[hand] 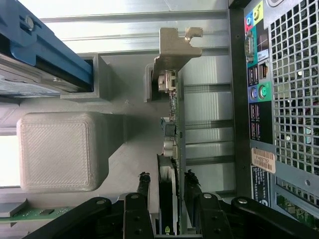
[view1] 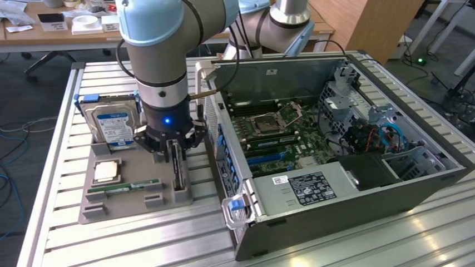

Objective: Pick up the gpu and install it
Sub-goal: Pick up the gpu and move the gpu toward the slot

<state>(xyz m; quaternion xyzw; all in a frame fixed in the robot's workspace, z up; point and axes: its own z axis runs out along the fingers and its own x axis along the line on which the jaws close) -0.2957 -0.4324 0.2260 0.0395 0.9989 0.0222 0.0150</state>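
Gpu (view1: 177,169): standing on its edge in the gray holder (view1: 111,210) on the worktop (view1: 148,245).
Tool (view1: 175,146): hanging spread apart, one finger (hand: 143,184) on each side of the gpu, not squeezing it.
Doing it well: the fingers should be closing evenly on the flat sides.
Room: the computer case (view1: 334,217) is lying on its side just beside the holder; the hard drive (view1: 111,125) is sitting near on the other side.

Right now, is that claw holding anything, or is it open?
Gripper: open, straddling the upright gpu, not yet clamped on it.
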